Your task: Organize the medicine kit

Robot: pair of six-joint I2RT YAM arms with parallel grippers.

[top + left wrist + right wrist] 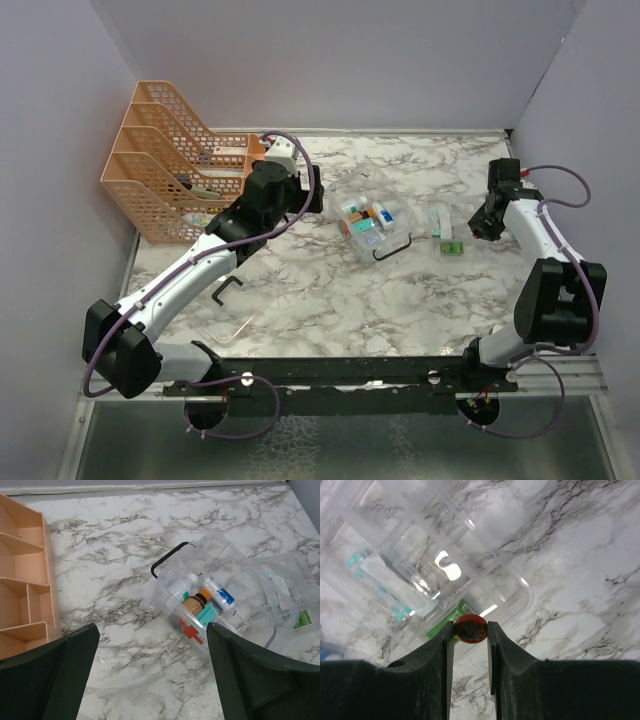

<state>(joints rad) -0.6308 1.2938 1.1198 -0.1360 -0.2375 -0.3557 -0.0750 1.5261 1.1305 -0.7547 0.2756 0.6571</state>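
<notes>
A clear plastic medicine box point(372, 222) with a black handle point(165, 561) stands mid-table, holding small bottles, tubes and a teal packet point(206, 615); a red cross point(190, 630) marks its side. A clear divided tray lies to the right with a white-teal sachet point(390, 585) and a green packet point(450, 247) in it. My right gripper point(470, 630) is shut on a small round red tin point(471, 628), held above the tray's corner. My left gripper point(150, 680) is open and empty, hovering left of the box.
An orange mesh file organiser point(165, 150) stands at the back left, holding a few items. A black hook-shaped part point(226, 290) and a small clear piece point(228, 330) lie on the marble table point(330, 300) near the left arm.
</notes>
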